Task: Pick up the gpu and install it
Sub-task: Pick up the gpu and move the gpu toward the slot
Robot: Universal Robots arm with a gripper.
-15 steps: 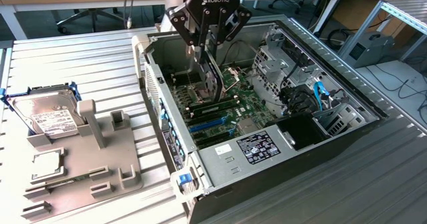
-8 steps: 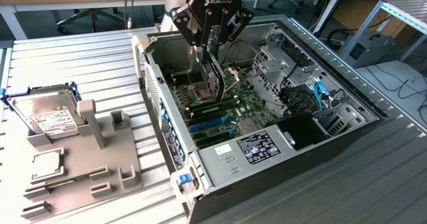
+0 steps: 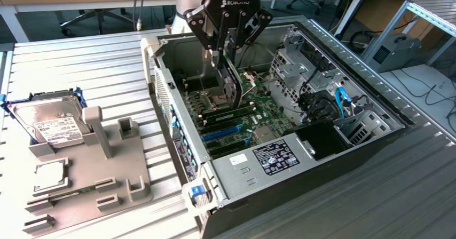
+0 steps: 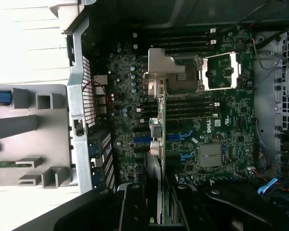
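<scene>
Gripping the gpu (image 3: 231, 87) by its upper edge, claw (image 3: 226, 52) clenched on it inside the open case (image 3: 164, 89), card upright over the motherboard (image 3: 267, 116), hard drive (image 3: 46, 119) in grey holder (image 3: 93, 169) on tabletop (image 3: 85, 63) at exterior view's left

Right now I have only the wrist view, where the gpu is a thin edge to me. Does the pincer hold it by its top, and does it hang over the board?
Observer: Yes. In the exterior view the pincer grips the gpu by its upper edge; the card hangs inside the open case, over the motherboard.
Operator: Is its lower edge in a blue slot?
Observer: It seems not; the blue slots show bare, between the card and the power supply.
Operator: What sits on the fixture outside?
Observer: The hard drive, in the grey fixture at the exterior view's left.
</scene>
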